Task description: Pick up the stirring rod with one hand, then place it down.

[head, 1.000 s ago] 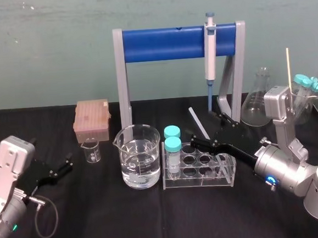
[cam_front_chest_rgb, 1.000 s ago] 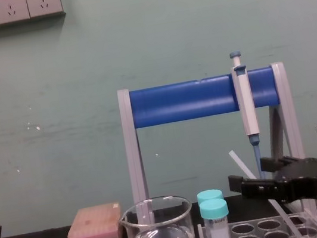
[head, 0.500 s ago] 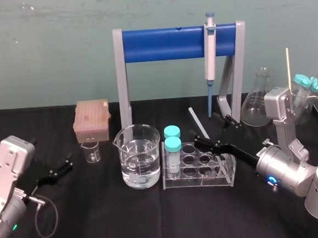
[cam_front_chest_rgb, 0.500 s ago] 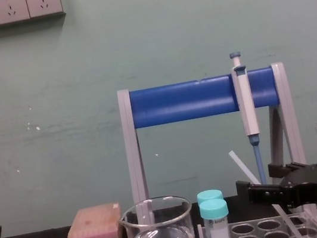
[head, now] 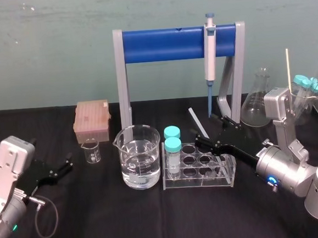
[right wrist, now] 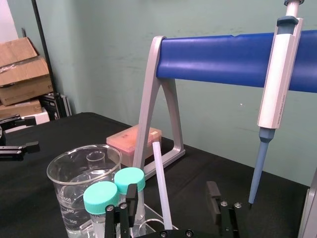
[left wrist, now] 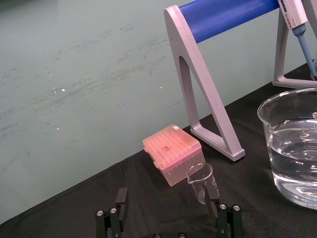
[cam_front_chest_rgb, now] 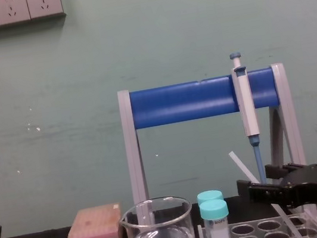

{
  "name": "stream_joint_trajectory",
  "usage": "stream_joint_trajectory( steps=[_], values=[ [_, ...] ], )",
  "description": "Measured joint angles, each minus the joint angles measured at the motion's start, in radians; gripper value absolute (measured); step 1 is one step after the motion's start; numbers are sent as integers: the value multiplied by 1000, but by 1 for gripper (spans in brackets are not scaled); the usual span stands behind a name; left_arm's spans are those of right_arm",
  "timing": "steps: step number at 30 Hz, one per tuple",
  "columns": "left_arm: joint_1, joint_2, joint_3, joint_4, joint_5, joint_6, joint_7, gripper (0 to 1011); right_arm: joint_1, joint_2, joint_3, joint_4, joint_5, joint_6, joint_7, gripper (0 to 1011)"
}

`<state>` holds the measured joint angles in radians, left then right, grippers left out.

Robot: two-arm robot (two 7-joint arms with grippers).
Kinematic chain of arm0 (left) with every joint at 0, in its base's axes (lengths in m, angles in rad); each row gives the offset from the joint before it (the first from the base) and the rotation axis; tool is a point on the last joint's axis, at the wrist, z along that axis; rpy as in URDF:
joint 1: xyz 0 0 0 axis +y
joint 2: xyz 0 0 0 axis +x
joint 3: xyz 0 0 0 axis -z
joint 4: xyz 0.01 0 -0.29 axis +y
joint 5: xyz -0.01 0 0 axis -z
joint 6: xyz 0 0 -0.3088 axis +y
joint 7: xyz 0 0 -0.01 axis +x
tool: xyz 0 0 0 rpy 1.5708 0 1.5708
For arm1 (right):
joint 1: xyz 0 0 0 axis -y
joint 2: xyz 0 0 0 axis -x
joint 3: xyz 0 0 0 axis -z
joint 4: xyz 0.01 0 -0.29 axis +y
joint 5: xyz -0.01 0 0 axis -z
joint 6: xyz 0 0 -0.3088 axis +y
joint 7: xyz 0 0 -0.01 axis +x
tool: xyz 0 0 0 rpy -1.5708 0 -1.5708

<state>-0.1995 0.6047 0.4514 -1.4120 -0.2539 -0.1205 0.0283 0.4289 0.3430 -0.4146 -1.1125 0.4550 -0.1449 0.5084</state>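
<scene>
Stirring rod (right wrist: 162, 188) stands between parted fingers of your right tool (right wrist: 172, 194) — close slowly, squarely; thin glass slips. Left tool (head: 66, 163) parked, parted too.

A lab bench: pipette (head: 210, 49) on a blue stand (head: 164, 44), water-filled beaker (head: 138, 156), tube rack (head: 199, 177), conical flask (head: 256, 105), pipette-tip box (head: 92, 120).

White graduation numbers 500 and 400 stand on the glass beaker (cam_front_chest_rgb: 160, 233), just left of the tube rack (cam_front_chest_rgb: 266, 228), whose capped tube (cam_front_chest_rgb: 216, 230) bears an illegible label.
</scene>
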Motion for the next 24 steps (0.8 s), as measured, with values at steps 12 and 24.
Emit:
stream_joint_trajectory(
  steps=[12,24],
  values=[
    [0,0,0,0,0,0,0,1000,-1,1,-1,-1,1,0,0,547],
    [0,0,0,0,0,0,0,1000,-1,1,-1,-2,1,0,0,190]
  ],
)
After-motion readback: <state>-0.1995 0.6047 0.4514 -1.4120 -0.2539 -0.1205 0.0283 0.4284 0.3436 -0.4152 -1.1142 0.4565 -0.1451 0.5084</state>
